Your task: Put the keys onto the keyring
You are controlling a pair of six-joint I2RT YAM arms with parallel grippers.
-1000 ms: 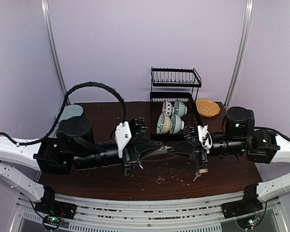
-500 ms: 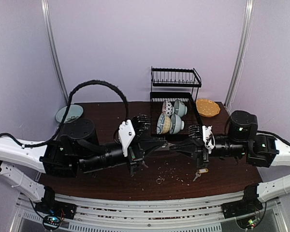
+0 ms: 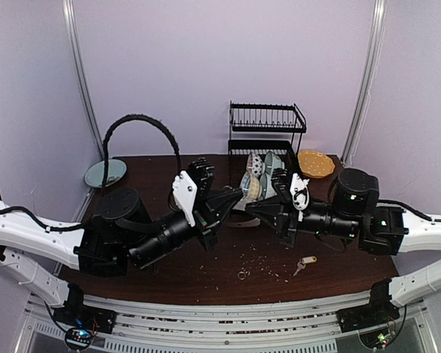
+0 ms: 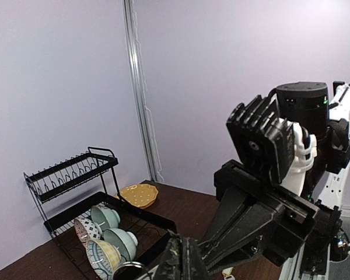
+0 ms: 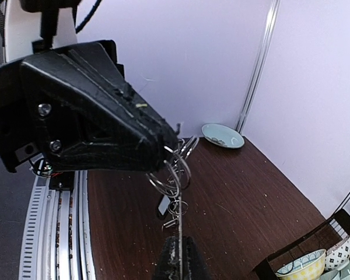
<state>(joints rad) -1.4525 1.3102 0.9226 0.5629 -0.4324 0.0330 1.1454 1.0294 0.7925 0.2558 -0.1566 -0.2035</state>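
Two black robot grippers are meeting tip to tip above a dark brown wooden table [image 3: 162, 276]. The left gripper [image 3: 237, 195] is reaching in from the left with its fingers pressed together. It is pinching the top of the keyring [image 5: 179, 228], a large thin grey metal hoop. A cluster of small silver wire rings [image 5: 176, 172] is dangling just below those fingertips, and a small black-and-white tag [image 5: 162, 204] is hanging beneath them.

The right gripper [image 3: 251, 207] is reaching in from the right with its fingers closed as well. In the right wrist view the hoop's wire is running straight down into the right gripper's fingertips, so both grippers are gripping the same keyring, with the left fingertips directly above the right ones.

The keys [image 3: 303, 262], one small silver metal key joined to a yellow oblong plastic tag, are lying flat on the table. They are sitting well apart from both pairs of fingers, below them and off to the right fingers' side, with nothing touching them. A tiny loose metal ring [image 3: 242, 275] is lying on the table below the fingertips, among scattered crumbs.

Beyond the fingers, a black wire dish rack [image 3: 267, 145] is holding several patterned ceramic bowls [image 3: 259, 179].
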